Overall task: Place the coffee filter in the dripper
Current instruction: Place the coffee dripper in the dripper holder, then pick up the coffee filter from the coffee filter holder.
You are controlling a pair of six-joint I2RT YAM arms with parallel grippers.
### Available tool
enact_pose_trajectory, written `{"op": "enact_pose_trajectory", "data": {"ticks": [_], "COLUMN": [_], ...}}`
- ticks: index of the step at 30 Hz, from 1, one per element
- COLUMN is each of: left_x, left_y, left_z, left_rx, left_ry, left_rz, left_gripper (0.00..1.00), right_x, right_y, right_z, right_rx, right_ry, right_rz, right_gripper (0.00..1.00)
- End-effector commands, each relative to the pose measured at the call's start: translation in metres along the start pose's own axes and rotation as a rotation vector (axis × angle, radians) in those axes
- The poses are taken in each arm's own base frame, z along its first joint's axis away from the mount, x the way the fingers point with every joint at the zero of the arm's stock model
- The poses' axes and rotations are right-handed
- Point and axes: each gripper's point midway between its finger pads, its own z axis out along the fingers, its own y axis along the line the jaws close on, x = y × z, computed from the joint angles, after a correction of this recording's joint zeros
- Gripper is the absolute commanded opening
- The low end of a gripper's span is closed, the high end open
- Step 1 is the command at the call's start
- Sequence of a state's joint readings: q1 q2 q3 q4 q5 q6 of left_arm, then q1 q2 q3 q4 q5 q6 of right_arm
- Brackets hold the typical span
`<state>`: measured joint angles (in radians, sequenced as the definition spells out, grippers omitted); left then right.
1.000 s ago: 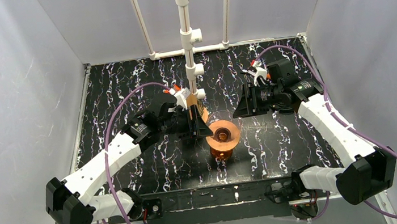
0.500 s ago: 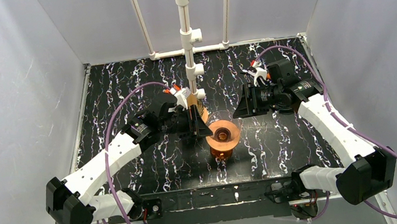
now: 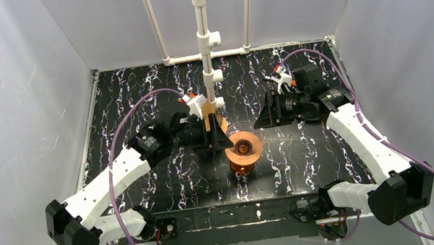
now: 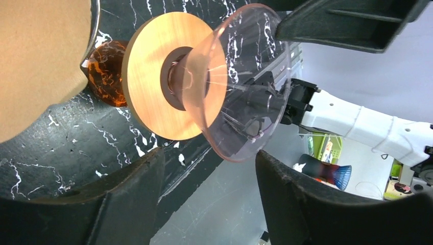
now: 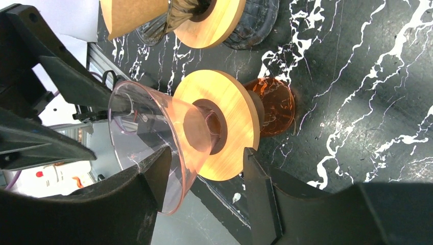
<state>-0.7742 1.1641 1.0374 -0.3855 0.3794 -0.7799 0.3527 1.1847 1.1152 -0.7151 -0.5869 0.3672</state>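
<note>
Top view high, facing down, wrist views close, sharing dripper (image 4: 240,87)

Left tool (image 3: 216,136) slightly farther back-left.

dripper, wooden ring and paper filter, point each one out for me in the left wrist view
dripper (image 4: 255,76), left wrist view, on its clear cone wall.
wooden ring (image 4: 145,87), left wrist view, on its flat pale face.
paper filter (image 4: 35,66), left wrist view, on its brown side.

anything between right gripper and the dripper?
No. In the top external view only bare black marble table separates the open right gripper from the dripper. The right wrist view shows nothing in the way either.
</note>
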Motion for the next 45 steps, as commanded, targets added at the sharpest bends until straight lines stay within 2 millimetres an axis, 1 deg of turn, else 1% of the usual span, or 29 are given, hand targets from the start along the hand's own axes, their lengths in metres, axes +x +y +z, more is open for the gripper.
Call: {"op": "enact_pose_trajectory", "data": {"ticks": [1, 5, 9, 13, 15, 18, 22, 24, 28, 33, 36, 37, 38, 41, 45], "left_x": [-0.014, -0.023, -0.035, -0.056, -0.066, -0.075, -0.08, -0.079, -0.074, -0.065, -0.067, -0.072, -0.073, -0.076, -0.078], "left_y": [-0.025, -0.027, -0.026, -0.016, -0.012, 0.004, 0.04, 0.057, 0.087, 0.123, 0.139, 0.144, 0.149, 0.173, 0.196], "left_z": [-0.032, -0.047, -0.061, -0.082, -0.095, -0.115, -0.139, -0.144, -0.142, -0.124, -0.114, -0.113, -0.111, -0.103, -0.088], "left_rx": [0.026, -0.021, -0.061, -0.113, -0.129, -0.197, -0.33, -0.367, -0.382, -0.321, -0.239, -0.212, -0.191, -0.185, -0.185], "left_ry": [-0.063, -0.083, -0.092, -0.171, -0.227, -0.305, -0.377, -0.391, -0.389, -0.366, -0.387, -0.411, -0.418, -0.445, -0.444], "left_rz": [0.083, 0.142, 0.163, 0.151, 0.142, 0.125, 0.057, 0.012, -0.105, -0.279, -0.371, -0.388, -0.417, -0.491, -0.541], "left_gripper": [0.66, 0.71, 0.73, 0.74, 0.75, 0.81, 0.88, 0.9, 0.91, 0.91, 0.91, 0.91, 0.9, 0.88, 0.83], "right_x": [-0.017, -0.018, -0.021, -0.025, -0.026, -0.026, -0.029, -0.03, -0.032, -0.034, -0.036, -0.036, -0.037, -0.04, -0.043], "right_y": [0.019, 0.022, 0.026, 0.03, 0.031, 0.032, 0.034, 0.034, 0.035, 0.035, 0.035, 0.035, 0.035, 0.036, 0.038], "right_z": [-0.013, -0.014, -0.017, -0.021, -0.023, -0.024, -0.027, -0.028, -0.029, -0.03, -0.03, -0.031, -0.031, -0.031, -0.032], "right_rx": [-0.058, -0.066, -0.072, -0.074, -0.075, -0.073, -0.068, -0.066, -0.064, -0.057, -0.051, -0.051, -0.051, -0.051, -0.051], "right_ry": [-0.075, -0.083, -0.096, -0.113, -0.118, -0.125, -0.139, -0.145, -0.154, -0.16, -0.167, -0.169, -0.168, -0.174, -0.179], "right_rz": [-0.068, -0.076, -0.087, -0.099, -0.102, -0.106, -0.114, -0.118, -0.123, -0.125, -0.128, -0.129, -0.13, -0.135, -0.14], "right_gripper": [0.63, 0.63, 0.64, 0.65, 0.66, 0.66, 0.66, 0.66, 0.67, 0.67, 0.67, 0.67, 0.67, 0.67, 0.68]}}
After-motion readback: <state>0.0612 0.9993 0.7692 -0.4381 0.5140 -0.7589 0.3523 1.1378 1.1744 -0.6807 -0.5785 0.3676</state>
